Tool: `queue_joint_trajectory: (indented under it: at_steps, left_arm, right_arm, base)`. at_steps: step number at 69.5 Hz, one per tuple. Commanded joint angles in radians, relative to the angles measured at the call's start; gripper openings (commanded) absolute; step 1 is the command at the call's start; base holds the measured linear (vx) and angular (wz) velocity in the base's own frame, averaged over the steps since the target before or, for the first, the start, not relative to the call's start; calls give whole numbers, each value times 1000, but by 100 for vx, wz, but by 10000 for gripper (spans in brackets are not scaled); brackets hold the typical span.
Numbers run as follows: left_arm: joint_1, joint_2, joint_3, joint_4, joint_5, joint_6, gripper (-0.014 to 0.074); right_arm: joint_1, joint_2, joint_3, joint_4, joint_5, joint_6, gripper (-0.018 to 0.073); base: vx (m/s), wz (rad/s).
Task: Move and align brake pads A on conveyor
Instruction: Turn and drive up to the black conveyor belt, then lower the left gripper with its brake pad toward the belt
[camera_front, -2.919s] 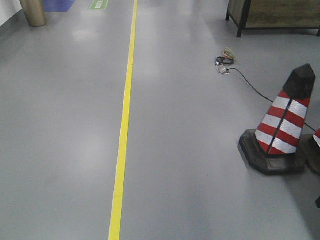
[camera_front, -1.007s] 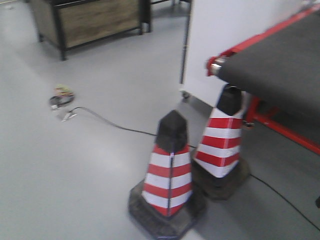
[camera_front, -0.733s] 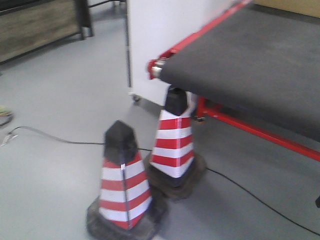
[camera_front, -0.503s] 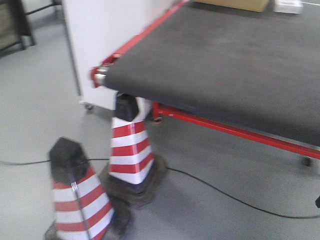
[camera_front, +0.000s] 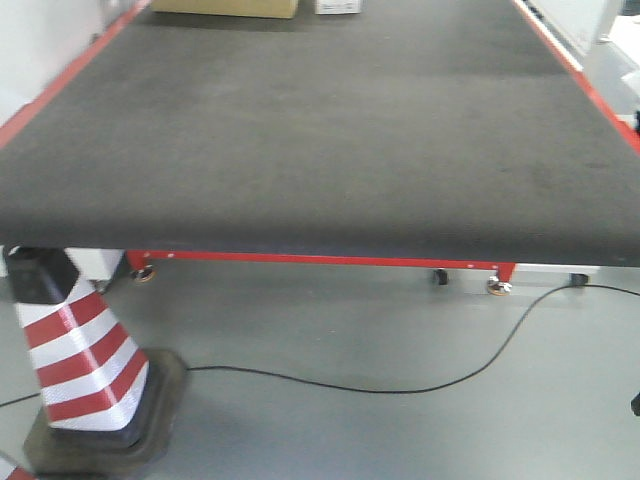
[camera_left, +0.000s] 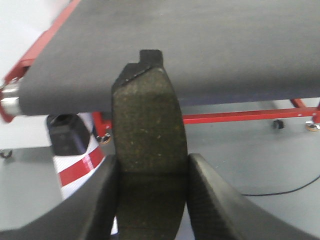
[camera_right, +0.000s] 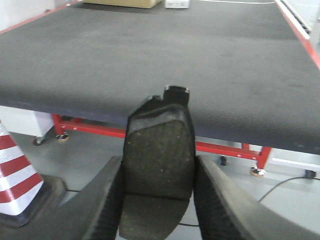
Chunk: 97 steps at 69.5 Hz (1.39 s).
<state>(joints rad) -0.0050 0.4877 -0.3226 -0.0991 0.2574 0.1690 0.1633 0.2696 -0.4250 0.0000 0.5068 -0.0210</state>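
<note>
The left claw (camera_left: 152, 162) clamps a brake pad (camera_left: 148, 120) upright between its fingers; the right claw (camera_right: 159, 165) clamps a second brake pad (camera_right: 160, 145) likewise, probably for carrying both at once. The conveyor belt (camera_front: 320, 130) lies just ahead.

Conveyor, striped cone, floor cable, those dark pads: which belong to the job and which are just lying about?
Job: conveyor; left brake pad and right brake pad, each clamped in an arm's jaws.
Lying about: striped cone; floor cable; cardboard box.
</note>
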Motion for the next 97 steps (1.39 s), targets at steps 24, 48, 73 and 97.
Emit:
queue_joint_trajectory:
  at_steps: [24,48,73,97]
  left_arm:
    - [-4,7,-28,-9,-96,-2,-6]
    - [-4,7,-28,-9,-96,-2,-6]
    - [-4,7,-28,-9,-96,-2,-6]
    - [-4,7,-28,-9,-96,-2,-6]
  right_arm:
    - [-1,9,-31,0,-96,-8,-7]
    - [-1,9,-31,0,-96,-8,-7]
    - [-1,9,-31,0,-96,-8,-7]
    - [-1,9,-31,0,-93,-8,-7]
  base:
    - [13,-18]
    - [27,1]
    - [36,4]
    - [34,0]
